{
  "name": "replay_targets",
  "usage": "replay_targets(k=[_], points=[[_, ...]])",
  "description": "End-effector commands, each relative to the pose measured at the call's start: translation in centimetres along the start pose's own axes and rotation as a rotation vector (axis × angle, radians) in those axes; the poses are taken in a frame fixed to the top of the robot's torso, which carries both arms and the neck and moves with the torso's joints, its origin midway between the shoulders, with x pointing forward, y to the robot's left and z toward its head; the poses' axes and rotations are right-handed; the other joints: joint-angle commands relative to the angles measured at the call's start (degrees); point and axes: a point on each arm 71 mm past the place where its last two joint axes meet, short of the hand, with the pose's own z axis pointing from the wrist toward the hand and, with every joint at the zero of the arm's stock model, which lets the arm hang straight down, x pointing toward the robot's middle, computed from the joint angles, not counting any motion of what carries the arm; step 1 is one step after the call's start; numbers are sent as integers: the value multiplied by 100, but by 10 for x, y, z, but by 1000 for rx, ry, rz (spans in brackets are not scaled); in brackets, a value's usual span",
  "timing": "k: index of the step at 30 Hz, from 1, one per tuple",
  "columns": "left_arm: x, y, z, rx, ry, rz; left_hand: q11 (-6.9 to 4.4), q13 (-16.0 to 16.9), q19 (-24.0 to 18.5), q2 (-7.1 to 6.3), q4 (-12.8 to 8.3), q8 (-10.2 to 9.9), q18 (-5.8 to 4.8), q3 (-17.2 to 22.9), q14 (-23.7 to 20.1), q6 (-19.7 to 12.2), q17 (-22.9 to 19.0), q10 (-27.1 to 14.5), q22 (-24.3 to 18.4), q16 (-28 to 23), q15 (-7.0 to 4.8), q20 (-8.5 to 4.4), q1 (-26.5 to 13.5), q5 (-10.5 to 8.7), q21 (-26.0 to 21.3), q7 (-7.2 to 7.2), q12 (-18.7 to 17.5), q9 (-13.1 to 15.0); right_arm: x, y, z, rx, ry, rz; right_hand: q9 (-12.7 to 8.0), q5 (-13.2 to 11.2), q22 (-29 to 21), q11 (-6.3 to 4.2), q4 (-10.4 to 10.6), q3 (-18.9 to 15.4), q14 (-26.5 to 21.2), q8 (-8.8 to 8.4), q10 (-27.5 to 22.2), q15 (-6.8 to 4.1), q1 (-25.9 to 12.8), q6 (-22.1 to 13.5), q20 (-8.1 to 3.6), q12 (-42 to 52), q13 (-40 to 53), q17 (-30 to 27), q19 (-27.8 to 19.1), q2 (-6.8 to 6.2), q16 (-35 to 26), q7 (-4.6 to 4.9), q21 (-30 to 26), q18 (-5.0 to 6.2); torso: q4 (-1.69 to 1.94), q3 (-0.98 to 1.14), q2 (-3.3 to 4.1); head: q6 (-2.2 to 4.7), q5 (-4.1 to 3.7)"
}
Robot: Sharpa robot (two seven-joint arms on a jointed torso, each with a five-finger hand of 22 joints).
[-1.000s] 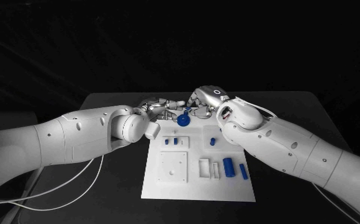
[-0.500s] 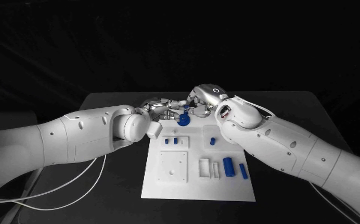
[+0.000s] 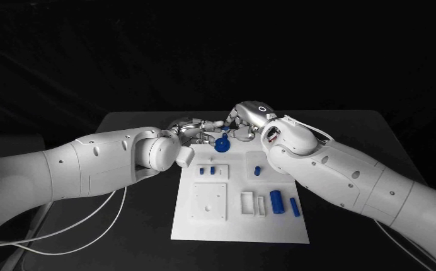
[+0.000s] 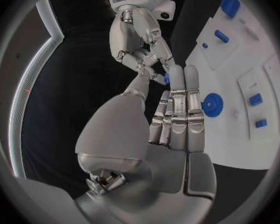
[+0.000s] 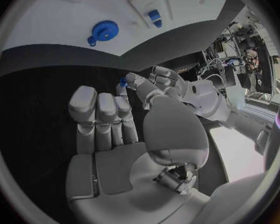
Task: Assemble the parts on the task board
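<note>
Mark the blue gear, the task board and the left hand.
blue gear [image 5: 103,31], right wrist view, on its toothed disc
task board [image 3: 238,228], head view, bare near edge
left hand [image 4: 174,119], left wrist view, on its fingers

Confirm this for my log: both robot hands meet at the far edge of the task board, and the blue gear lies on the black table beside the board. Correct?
Not quite. The blue gear lies on the white task board itself, near its far edge, not on the black table; the right wrist view shows it on the white surface. The rest holds: the left robot hand and right robot hand meet at the board's far edge.
</note>
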Motion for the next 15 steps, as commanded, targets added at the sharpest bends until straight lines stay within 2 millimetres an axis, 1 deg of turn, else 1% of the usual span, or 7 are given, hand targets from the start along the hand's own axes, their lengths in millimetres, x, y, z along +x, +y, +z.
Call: replay_targets(k=[1,3,8,10,11,13,15], points=[[2,-1,1,7,1,3,-4,-3,-42,68,-47,16,35,-2,-24,21,-2,19,-14,-35,33,-1,-7,0,39,20,-11,8,0,1,0,-1,-1,-1,-2,-21,623,-31,37,14,-7,-19,2,-28,31,-15,-33,-26,-1,6,-2,-40,-18,6,20,-49,-2,1,-1,-4,0],[3,-1,1,7,4,3,-4,-3,-42,68,-47,16,35,-2,-24,21,-2,19,-14,-35,33,-1,-7,0,39,20,-11,8,0,2,0,-2,-1,-1,-2,-21,623,-31,37,14,-7,-19,2,-28,31,-15,-33,-26,-1,6,-2,-40,-18,6,20,-49,-4,-2,-1,-5,1],[3,-1,2,4,5,5,-5,-3,-56,146,-104,15,35,-14,-29,56,-3,17,-39,-35,31,-3,10,7,68,13,-11,9,-1,2,0,-3,-3,1,-2,-21,623,-31,37,14,-7,-19,2,-28,31,-15,-33,-26,-1,6,-2,-40,-18,6,20,-49,-1,0,1,-7,1],[4,0,2,1,5,4,-7,-3,-67,215,-184,15,34,-37,-31,66,0,21,-50,-31,26,-8,34,14,99,10,-12,9,-1,3,0,-5,-5,2,-2,-21,623,-31,37,14,-7,-19,2,-28,31,-15,-33,-26,-1,6,-2,-40,-18,6,20,-49,1,3,-1,-11,0],[4,0,2,-1,6,4,-7,-3,-67,215,-184,15,34,-37,-31,66,0,21,-50,-31,26,-8,34,14,99,10,-12,9,-1,3,0,-5,-6,3,-2,-21,623,-31,37,14,-7,-19,2,-28,31,-15,-33,-26,-1,6,-2,-40,-18,6,20,-49,2,4,-1,-13,-1],[4,0,2,-4,7,4,-4,-4,-83,285,-263,15,34,-63,-38,69,3,15,-60,-29,26,-10,47,31,131,11,-12,9,-1,4,0,-7,-7,4,-2,-21,623,-31,37,14,-7,-19,2,-28,31,-15,-33,-26,-1,6,-2,-40,-18,6,20,-49,2,3,0,-15,-1],[5,0,2,-5,7,4,-6,-4,-90,317,-305,13,35,-72,-38,74,4,15,-60,-27,22,-12,61,44,148,7,-13,8,-2,5,1,-8,-8,5,-2,-21,623,-31,37,14,-7,-19,2,-28,31,-15,-33,-26,-1,6,-2,-40,-18,6,20,-49,-1,2,0,-12,2]])
